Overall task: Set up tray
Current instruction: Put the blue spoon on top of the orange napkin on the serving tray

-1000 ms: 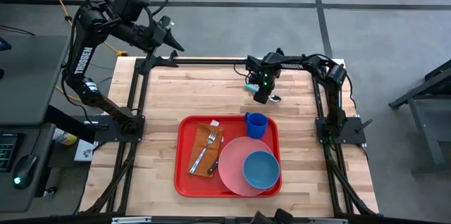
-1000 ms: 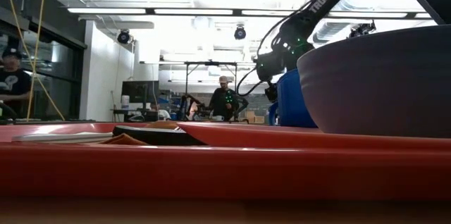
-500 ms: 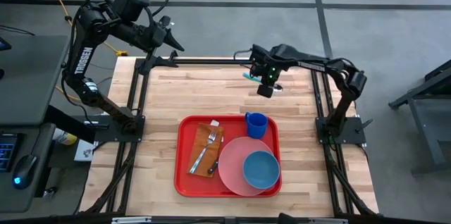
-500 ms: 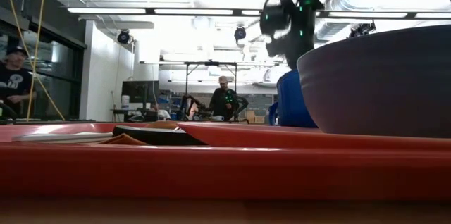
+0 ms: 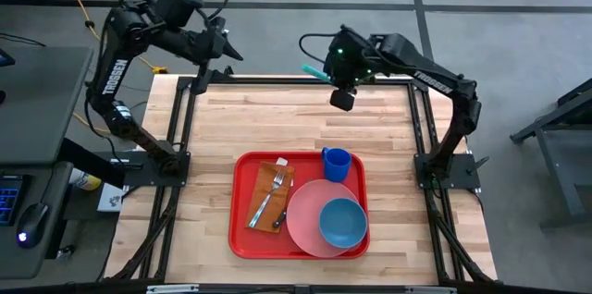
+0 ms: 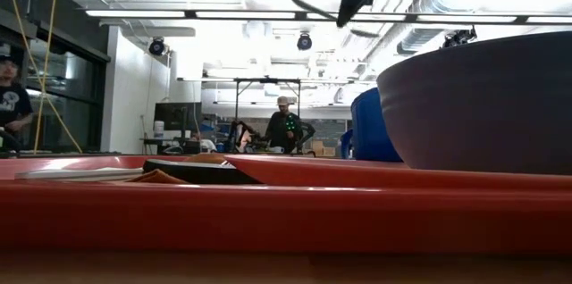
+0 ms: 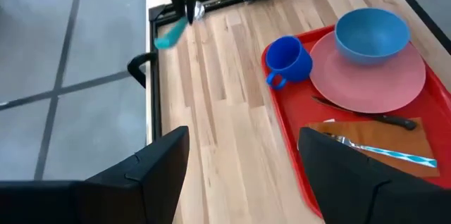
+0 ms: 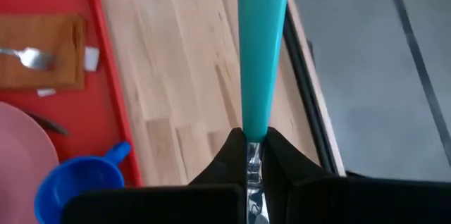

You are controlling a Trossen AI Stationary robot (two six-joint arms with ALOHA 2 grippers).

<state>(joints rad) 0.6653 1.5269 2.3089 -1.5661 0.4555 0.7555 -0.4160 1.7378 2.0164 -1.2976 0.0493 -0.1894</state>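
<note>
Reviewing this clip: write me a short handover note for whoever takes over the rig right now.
Right claw: shut on a teal-handled utensil, raised above the table's far edge.
Left claw: open, empty, parked high off the far-left corner.
Tray: on the table's near middle, holding pink plate with blue bowl, blue cup, brown napkin with fork.
Left: place the teal-handled utensil on the tray.

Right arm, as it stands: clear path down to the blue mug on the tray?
Probably not for a grasp. The right gripper, raised over the table's far edge, is shut on a teal-handled utensil. The way down to the blue mug at the tray's far edge looks open, but the fingers are occupied.
</note>
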